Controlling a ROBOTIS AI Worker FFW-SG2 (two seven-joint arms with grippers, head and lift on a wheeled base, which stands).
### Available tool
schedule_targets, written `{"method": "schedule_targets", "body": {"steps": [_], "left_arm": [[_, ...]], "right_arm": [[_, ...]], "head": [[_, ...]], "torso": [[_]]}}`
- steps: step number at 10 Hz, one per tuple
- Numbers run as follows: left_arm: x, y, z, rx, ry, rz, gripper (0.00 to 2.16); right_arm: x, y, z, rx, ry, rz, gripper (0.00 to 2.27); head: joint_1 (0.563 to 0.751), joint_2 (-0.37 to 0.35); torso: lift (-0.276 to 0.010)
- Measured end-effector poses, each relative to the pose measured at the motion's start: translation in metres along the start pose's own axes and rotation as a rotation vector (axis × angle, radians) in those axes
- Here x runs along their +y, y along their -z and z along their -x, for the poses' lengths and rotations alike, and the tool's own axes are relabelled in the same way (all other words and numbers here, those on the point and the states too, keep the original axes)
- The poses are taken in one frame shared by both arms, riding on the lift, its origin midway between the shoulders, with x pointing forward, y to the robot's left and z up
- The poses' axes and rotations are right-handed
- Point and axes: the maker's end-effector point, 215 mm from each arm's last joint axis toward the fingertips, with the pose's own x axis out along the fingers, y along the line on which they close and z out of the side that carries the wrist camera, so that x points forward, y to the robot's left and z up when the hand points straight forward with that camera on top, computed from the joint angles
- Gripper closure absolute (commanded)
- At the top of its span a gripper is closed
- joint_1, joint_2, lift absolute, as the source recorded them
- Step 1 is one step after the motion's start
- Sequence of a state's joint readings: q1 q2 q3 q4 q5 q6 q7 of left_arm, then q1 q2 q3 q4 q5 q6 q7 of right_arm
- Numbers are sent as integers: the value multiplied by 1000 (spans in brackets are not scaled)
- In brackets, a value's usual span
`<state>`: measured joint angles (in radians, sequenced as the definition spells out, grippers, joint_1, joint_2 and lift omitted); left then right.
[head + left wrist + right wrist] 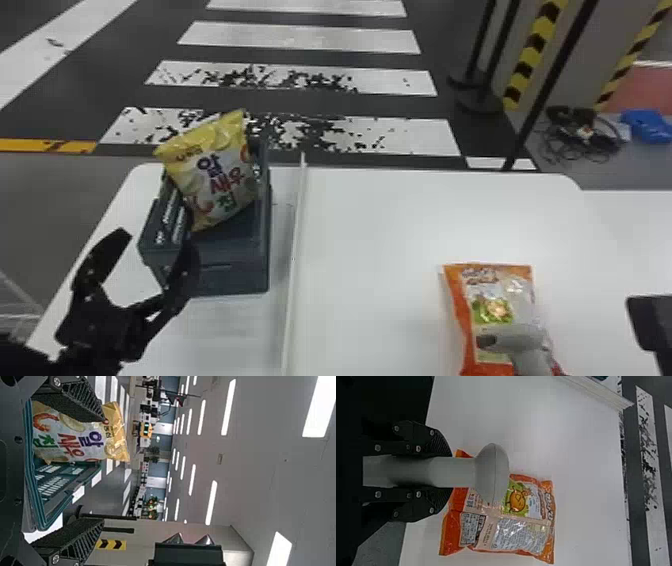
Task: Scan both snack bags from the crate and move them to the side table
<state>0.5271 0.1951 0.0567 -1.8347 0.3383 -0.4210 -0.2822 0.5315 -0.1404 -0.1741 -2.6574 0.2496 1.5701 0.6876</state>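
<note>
My left gripper point(145, 262) is open at the near left of the dark crate point(230, 272) in the head view. The yellow snack bag point(215, 172) leans upright in that crate, its top above the rim. In the left wrist view, one finger of the open gripper point(102, 470) partly covers the bag point(71, 441), with the crate point(41, 510) around its base. An orange snack bag point(492, 307) lies flat on the white table, under the head of a grey scanner point(525, 340). In the right wrist view, my right gripper point(449, 472) is shut on the scanner point(492, 473), above the orange bag point(518, 534).
A raised white strip point(296, 240) divides the white tabletop point(370, 240) between the crate and the orange bag. Part of my right gripper shows at the head view's right edge. Beyond the table are striped floor, dark posts and cables point(582, 135).
</note>
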Motion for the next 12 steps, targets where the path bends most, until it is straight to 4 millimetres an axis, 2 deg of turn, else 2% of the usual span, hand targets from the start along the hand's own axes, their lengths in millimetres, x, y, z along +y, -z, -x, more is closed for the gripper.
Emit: {"method": "schedule_targets", "body": {"steps": [6,12], "left_arm": [[5,8,-1,14,-6,-2,100],[6,11,-1,17,-10,2,100]], "right_arm": [[-13,-2,-24,43,36,33,2236],[-19,-12,-22,29,51,46,2236]], "head": [[695,-25],[695,-35]], "torso": [[-99],[-99]]}}
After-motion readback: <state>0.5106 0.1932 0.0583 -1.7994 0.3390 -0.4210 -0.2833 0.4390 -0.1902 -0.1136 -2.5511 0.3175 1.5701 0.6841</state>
